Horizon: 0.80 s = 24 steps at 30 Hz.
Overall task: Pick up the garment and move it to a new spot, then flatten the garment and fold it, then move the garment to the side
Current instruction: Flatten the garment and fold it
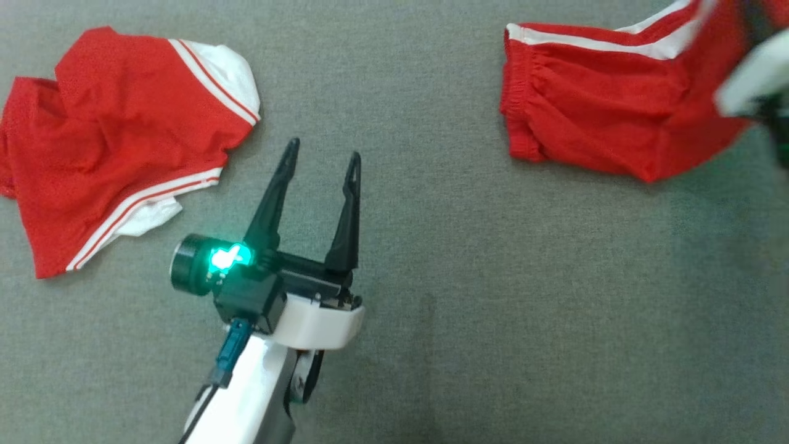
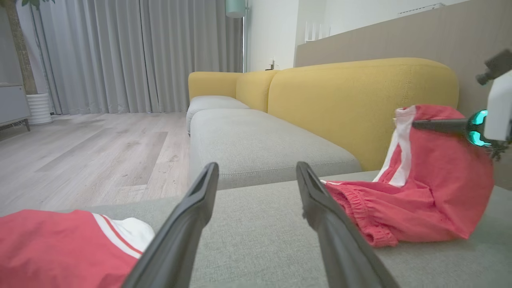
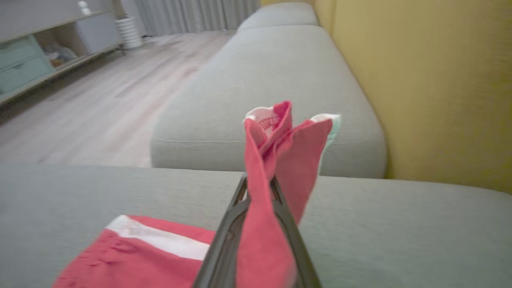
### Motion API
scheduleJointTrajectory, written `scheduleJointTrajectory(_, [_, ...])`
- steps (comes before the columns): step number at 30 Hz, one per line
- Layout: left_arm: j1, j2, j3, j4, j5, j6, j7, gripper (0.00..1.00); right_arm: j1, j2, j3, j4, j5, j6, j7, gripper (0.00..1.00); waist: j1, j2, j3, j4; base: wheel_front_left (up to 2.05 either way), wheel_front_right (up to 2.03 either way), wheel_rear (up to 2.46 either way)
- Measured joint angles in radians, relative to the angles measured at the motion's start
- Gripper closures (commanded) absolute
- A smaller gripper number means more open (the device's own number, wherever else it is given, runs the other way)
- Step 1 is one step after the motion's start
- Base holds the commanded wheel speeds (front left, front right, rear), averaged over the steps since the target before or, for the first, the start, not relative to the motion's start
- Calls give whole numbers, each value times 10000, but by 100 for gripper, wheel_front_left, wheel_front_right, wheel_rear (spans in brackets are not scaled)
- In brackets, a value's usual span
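The right gripper [image 3: 258,182] is pinching shut on a fold of the red garment [image 1: 592,111], a pair of shorts with white side stripes. It is holding one end raised while the gathered waistband is resting on the grey sofa seat [image 1: 493,320], close to the seat's edge along the yellow backrest [image 2: 360,104]. A broad stretch of bare seat is lying open between this piece and a second red garment [image 1: 117,142], which is sitting crumpled near the seat's opposite edge, on the floor side. The left gripper [image 1: 324,151] is hovering over that open stretch with its fingers spread wide, holding nothing. It is just beside the second red garment and well apart from the raised one. Beyond the seat's far edge, another grey cushion [image 2: 260,144] is running along the backrest, and a pale wooden floor [image 2: 92,148] is reaching toward grey curtains [image 2: 140,52].
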<state>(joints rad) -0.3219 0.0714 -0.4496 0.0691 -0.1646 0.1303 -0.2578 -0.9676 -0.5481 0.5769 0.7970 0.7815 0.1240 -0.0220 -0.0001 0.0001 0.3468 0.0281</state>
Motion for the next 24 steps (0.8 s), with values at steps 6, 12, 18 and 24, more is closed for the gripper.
scheduleJointTrajectory(6, [220, -132, 8, 148, -13, -81, 0, 0, 421, 1450, 462, -1473, -426, 0, 500, 75, 0, 0, -223, 121, 0, 0, 0])
scheduleJointTrajectory(12, [234, -167, 19, 297, -121, -163, 0, 0, 1883, 2201, 639, -2044, -1057, 0, 560, 0, 1, -1, -416, 420, 0, 0, 0])
scheduleJointTrajectory(18, [701, -201, 236, 257, -224, -121, 0, 0, 3151, 2251, -1503, -2370, -2422, 0, -1632, 0, 1, 0, -1033, 540, 0, 0, 0])
scheduleJointTrajectory(24, [1991, -198, 397, 337, -291, 48, 2, 0, 6014, 2671, -3452, -2600, -3248, 0, -2263, 0, -2, 0, -2174, 562, 0, 0, 0])
